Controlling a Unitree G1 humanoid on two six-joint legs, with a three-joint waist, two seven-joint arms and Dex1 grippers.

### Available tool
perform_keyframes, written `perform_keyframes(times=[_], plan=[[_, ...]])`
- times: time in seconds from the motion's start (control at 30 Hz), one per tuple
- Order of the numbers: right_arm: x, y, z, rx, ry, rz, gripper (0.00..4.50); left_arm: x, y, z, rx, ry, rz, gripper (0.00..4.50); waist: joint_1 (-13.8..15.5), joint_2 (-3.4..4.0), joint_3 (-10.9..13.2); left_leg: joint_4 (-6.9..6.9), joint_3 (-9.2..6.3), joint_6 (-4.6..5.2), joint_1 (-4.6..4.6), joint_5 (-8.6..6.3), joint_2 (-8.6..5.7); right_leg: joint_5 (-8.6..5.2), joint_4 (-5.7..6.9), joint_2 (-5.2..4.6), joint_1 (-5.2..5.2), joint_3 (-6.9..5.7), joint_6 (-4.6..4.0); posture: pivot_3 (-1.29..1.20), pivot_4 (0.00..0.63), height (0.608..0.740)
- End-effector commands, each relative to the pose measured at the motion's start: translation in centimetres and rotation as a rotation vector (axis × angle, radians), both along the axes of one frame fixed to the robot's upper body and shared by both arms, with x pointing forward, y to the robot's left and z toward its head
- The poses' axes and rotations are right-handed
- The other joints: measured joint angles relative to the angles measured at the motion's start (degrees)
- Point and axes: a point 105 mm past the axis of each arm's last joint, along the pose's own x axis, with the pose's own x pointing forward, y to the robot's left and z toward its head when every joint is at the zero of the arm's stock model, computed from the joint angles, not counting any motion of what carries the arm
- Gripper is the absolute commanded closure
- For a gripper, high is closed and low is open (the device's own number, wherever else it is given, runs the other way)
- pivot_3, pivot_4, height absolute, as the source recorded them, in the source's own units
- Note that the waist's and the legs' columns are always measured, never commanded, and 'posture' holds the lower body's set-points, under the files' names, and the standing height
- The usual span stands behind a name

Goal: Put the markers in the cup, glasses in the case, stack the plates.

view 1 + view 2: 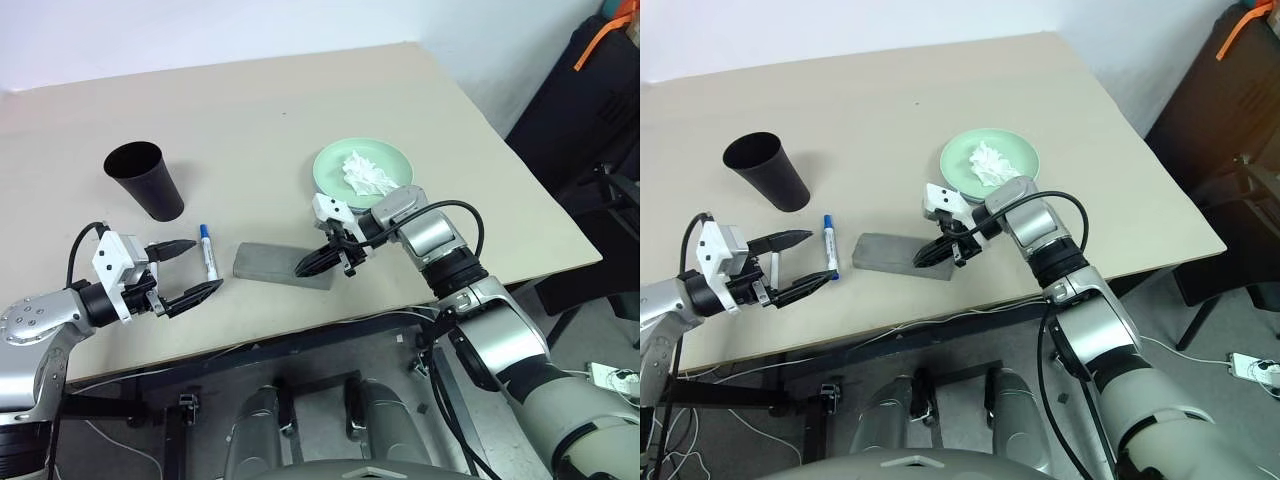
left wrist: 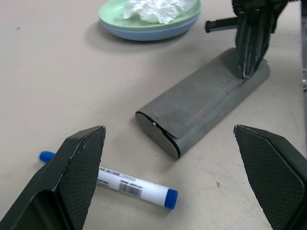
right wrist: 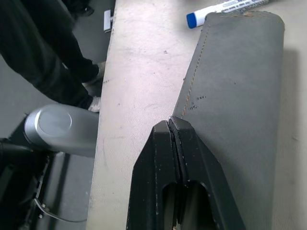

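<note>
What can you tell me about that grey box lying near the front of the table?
The grey case is a long, flat oblong with rounded ends, looking like stitched felt or leather, with a seam running along its top. It is closed and lies flat on the beige table, near the front edge. The right hand, its fingers shut together, presses its tips on one end of the case. A blue-capped marker lies just beyond the other end, not touching it.

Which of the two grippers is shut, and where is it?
The right gripper is shut, its black fingers pressed together with the tips at the near end of the grey case. The left gripper stands wide open beside the blue-capped marker.
</note>
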Motion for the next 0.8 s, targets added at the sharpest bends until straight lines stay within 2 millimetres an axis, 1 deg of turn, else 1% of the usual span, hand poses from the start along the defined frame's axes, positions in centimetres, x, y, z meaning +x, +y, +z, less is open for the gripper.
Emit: perform_keyframes(times=[0.03, 0.07, 0.1, 0.13, 0.17, 0.2, 0.23, 0.27, 0.3, 0.33, 0.37, 0.4, 0.43, 0.47, 0.5, 0.53, 0.63, 0.67, 0.8], plan=[[-0.2, 0.3, 0.0, -0.003, -0.025, 0.018, 4.48, -0.3, 0.2, 1.2, -0.004, -0.052, 0.006, 0.0, 0.46, 0.43, 0.08, 1.24, -0.86, -0.2, 0.18, 0.01, -0.22, -0.1, -0.03, -0.26, -0.21, 0.16, 0.13, 0.0, 0.15, 0.715], [-0.2, 0.3, 0.2, 0.003, -0.03, 0.021, 4.48, -0.3, 0.2, 1.3, -0.004, -0.053, 0.008, 0.0, 0.51, 0.69, 0.15, 2.91, -3.91, -1.17, 0.29, -0.68, -0.86, -0.13, 0.0, -0.2, -0.03, -0.42, -0.03, 0.0, 0.15, 0.715], [-0.1, 0.3, 0.6, 0.016, -0.037, 0.022, 4.48, -0.3, 0.3, 1.3, -0.004, -0.057, 0.013, 0.0, 0.35, 1.04, 0.35, 3.98, -6.24, -0.86, 0.29, -1.51, -1.45, -0.11, -0.16, -0.35, 0.31, -1.42, -0.02, 0.0, 0.15, 0.715], [-0.1, 0.4, 1.2, 0.038, -0.042, 0.019, 4.48, -0.3, 0.4, 1.5, -0.01, -0.062, 0.021, 0.0, 0.06, 1.76, 0.44, 4.05, -7.35, -0.78, 0.19, -1.88, -1.39, 0.21, -0.7, -0.21, 0.97, -2.55, 0.05, 0.0, 0.15, 0.715], [0.0, 0.4, 1.9, 0.063, -0.047, 0.017, 4.48, -0.4, 0.6, 1.6, -0.018, -0.07, 0.03, 0.0, 0.11, 1.63, 0.34, 3.73, -7.88, -0.73, -0.14, -1.93, -0.84, 1.16, -2.11, 0.77, 1.96, -2.92, 0.3, 0.0, 0.15, 0.715], [0.0, 0.5, 2.5, 0.083, -0.051, 0.015, 4.48, -0.3, 0.7, 1.7, -0.023, -0.074, 0.036, 0.0, 0.32, 1.41, 0.26, 3.05, -7.82, -0.72, -0.49, -1.93, -0.56, 1.34, -1.39, 1.09, 1.87, -2.76, 0.17, 0.0, 0.15, 0.715], [0.1, 0.5, 2.9, 0.1, -0.057, 0.011, 4.48, -0.3, 0.7, 1.7, -0.025, -0.074, 0.038, 0.0, 0.7, 0.55, 0.08, 2.6, -7.26, -0.73, -0.29, -1.91, -0.53, -0.72, 1.98, 1.11, 2.06, -2.09, 0.42, 0.0, 0.15, 0.715], [0.3, 0.5, 3.4, 0.123, -0.071, 0.001, 4.48, -0.4, 0.8, 1.7, -0.024, -0.075, 0.042, 0.0, 1.09, 0.3, 0.08, 1.99, -6.95, -0.77, 0.26, -1.86, -1.27, -3.23, 2.83, 0.99, 2.78, -1.21, 0.44, 0.0, 0.15, 0.715], [0.5, 0.6, 3.8, 0.146, -0.084, -0.01, 4.48, -0.4, 0.9, 1.6, -0.025, -0.075, 0.046, 0.0, 1.36, 0.41, 0.25, 1.67, -7.09, -0.89, 0.4, -1.78, -2.04, -5.45, 2.79, 1.04, 3.2, -0.37, -0.39, 0.0, 0.15, 0.715], [0.7, 0.6, 4.6, 0.181, -0.084, -0.023, 4.48, -0.4, 0.9, 1.6, -0.026, -0.074, 0.048, 0.0, 1.51, 0.43, 0.26, 1.43, -7.13, -1.19, 0.79, -1.6, -2.26, -5.48, 2.57, 0.55, 3.05, -0.35, -0.47, 0.0, 0.15, 0.715], [0.8, 0.7, 5.3, 0.217, -0.083, -0.034, 4.48, -0.3, 1.0, 1.6, -0.028, -0.074, 0.051, 0.0, 1.66, 0.57, 0.31, 1.5, -7.36, -1.81, 1.09, -1.22, -2.24, -5.44, 2.44, 0.46, 3.34, -0.45, -0.61, 0.0, 0.15, 0.715], [0.9, 0.7, 6.1, 0.264, -0.085, -0.044, 4.48, -0.2, 1.1, 1.6, -0.032, -0.075, 0.055, 0.0, 1.51, 0.69, 0.38, 1.6, -7.88, -2.06, 1.19, -1.05, -2.22, -5.41, 2.43, 0.54, 3.8, -0.8, -0.96, 0.0, 0.15, 0.715], [1.0, 0.7, 6.9, 0.305, -0.085, -0.056, 4.48, -0.2, 1.2, 1.6, -0.035, -0.078, 0.061, 0.0, 1.28, 0.73, 0.4, 1.66, -8.35, -2.07, 1.19, -1.03, -2.07, -5.44, 2.36, 0.8, 3.91, -1.04, -1.02, 0.0, 0.15, 0.715], [1.1, 0.7, 7.5, 0.343, -0.087, -0.067, 4.48, -0.1, 1.3, 1.7, -0.037, -0.081, 0.065, 0.0, 1.09, 0.7, 0.39, 1.83, -8.61, -2.05, 1.19, -1.03, -1.92, -5.44, 2.19, 1.11, 4.35, -1.23, -0.99, 0.0, 0.15, 0.715], [1.2, 0.6, 8.1, 0.373, -0.086, -0.081, 4.48, -0.1, 1.5, 1.7, -0.038, -0.082, 0.068, 0.0, 0.94, 0.67, 0.37, 1.91, -8.62, -2.0, 1.18, -1.02, -1.8, -5.42, 2.02, 1.25, 4.46, -1.31, -0.95, 0.0, 0.15, 0.715], [1.3, 0.5, 8.4, 0.392, -0.083, -0.094, 4.48, 0.0, 1.6, 1.7, -0.039, -0.083, 0.072, 0.0, 0.93, 0.65, 0.36, 1.93, -8.54, -1.71, 1.13, -0.88, -1.79, -5.26, 2.0, 1.3, 4.63, -1.3, -0.66, 0.0, 0.15, 0.715], [1.8, 0.2, 9.9, 0.5, -0.102, -0.148, 4.48, 0.1, 2.2, 1.7, -0.042, -0.086, 0.095, 0.0, 1.03, 0.58, 0.35, 1.92, -8.29, -1.24, 1.08, -0.8, -1.81, -5.18, 1.93, 1.32, 4.6, -1.18, -0.32, 0.0, 0.15, 0.715], [1.9, 0.1, 10.2, 0.52, -0.107, -0.161, 4.48, 0.2, 2.4, 1.7, -0.043, -0.086, 0.102, 0.0, 1.05, 0.58, 0.35, 1.92, -8.24, -1.21, 1.07, -0.8, -1.82, -5.16, 1.93, 1.32, 4.58, -1.15, -0.25, 0.0, 0.15, 0.715], [2.2, -0.1, 9.9, 0.526, -0.083, -0.209, 4.48, 0.3, 3.3, 1.6, -0.06, -0.094, 0.166, 0.0, 1.08, 0.57, 0.35, 1.92, -8.2, -1.19, 1.09, -0.79, -1.81, -5.11, 1.93, 1.34, 4.57, -1.12, -0.14, 0.0, 0.15, 0.715]])
